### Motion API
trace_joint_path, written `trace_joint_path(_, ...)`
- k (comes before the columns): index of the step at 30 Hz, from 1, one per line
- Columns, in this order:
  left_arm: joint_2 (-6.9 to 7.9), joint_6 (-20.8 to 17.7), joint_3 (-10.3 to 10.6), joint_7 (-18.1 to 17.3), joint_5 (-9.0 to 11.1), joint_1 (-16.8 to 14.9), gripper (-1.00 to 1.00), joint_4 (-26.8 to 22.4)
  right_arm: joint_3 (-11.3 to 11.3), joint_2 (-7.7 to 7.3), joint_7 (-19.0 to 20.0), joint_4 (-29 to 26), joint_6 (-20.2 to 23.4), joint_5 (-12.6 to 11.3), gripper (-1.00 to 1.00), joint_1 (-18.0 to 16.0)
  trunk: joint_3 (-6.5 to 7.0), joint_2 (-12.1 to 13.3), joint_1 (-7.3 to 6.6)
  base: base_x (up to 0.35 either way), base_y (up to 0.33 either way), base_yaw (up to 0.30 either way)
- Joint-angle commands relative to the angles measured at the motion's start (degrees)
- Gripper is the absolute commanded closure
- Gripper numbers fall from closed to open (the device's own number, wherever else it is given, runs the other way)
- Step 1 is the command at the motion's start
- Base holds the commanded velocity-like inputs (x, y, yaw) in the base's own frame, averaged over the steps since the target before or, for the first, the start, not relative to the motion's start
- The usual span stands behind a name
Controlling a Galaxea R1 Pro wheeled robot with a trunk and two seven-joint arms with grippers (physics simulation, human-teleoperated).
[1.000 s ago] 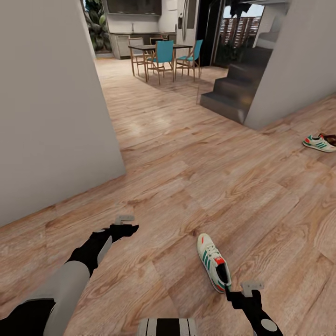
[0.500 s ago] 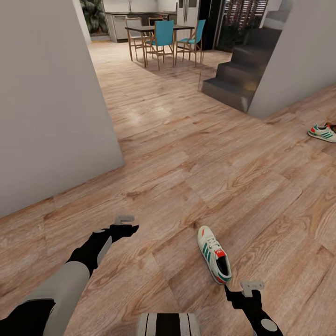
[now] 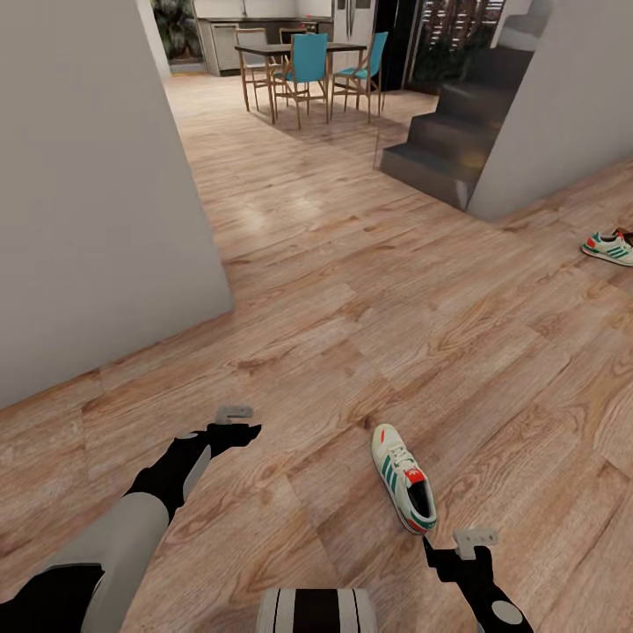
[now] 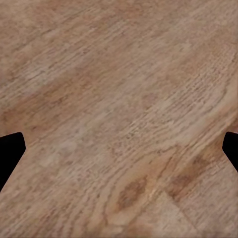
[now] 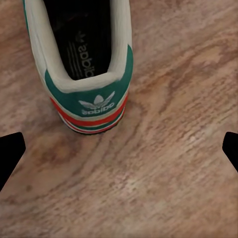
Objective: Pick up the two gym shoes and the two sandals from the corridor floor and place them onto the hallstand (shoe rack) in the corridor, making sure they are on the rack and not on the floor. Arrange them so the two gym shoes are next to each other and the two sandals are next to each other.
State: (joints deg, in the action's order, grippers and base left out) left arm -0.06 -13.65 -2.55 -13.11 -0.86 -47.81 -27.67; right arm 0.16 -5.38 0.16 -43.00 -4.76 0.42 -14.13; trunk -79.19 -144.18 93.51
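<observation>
One cream gym shoe [image 3: 404, 479] with teal stripes lies on the corridor floor [image 3: 369, 290], close in front of me. Its heel [image 5: 91, 94] faces my right gripper [image 3: 437, 556], which hovers just behind it, open and empty, with black fingertips [image 5: 11, 153] at the edges of the right wrist view. My left gripper [image 3: 244, 430] hangs open over bare planks [image 4: 119, 124], well to the shoe's left. The second gym shoe [image 3: 607, 247] lies far off at the right edge. A dark brown sliver beside it [image 3: 625, 235] may be a sandal. The hallstand is out of view.
A grey wall [image 3: 88, 193] stands on the left, its corner near mid-frame. Dark stairs [image 3: 440, 149] and another wall [image 3: 563, 97] rise at the back right. A dining table with teal chairs [image 3: 308, 66] stands far ahead. Open floor lies between.
The whole picture has shifted, so the camera has moved a little forward. Both arms hold the same pose, and the shoes lie where they were.
</observation>
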Motion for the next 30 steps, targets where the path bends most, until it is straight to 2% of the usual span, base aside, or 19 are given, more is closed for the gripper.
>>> trace_joint_path(1,-0.03,-0.4,-0.3,-0.3,-0.1,0.0,-1.0,-0.1,0.0,0.0,0.0,0.0,-0.2,0.0,-1.0,0.0,-0.04,0.0,-0.01,0.042,0.0,0.0)
trace_joint_path(12,-0.03,-0.4,-0.3,-0.3,-0.1,0.0,-1.0,-0.1,0.0,-0.03,0.0,0.0,-0.2,0.0,-1.0,0.0,-0.06,0.0,-0.01,0.163,0.054,0.0)
trace_joint_path(30,-0.03,-0.3,-0.3,-0.3,-0.1,0.0,-1.0,-0.1,0.0,0.01,0.0,0.0,-0.1,0.0,-1.0,0.0,-0.06,0.0,-0.01,0.037,0.014,0.0)
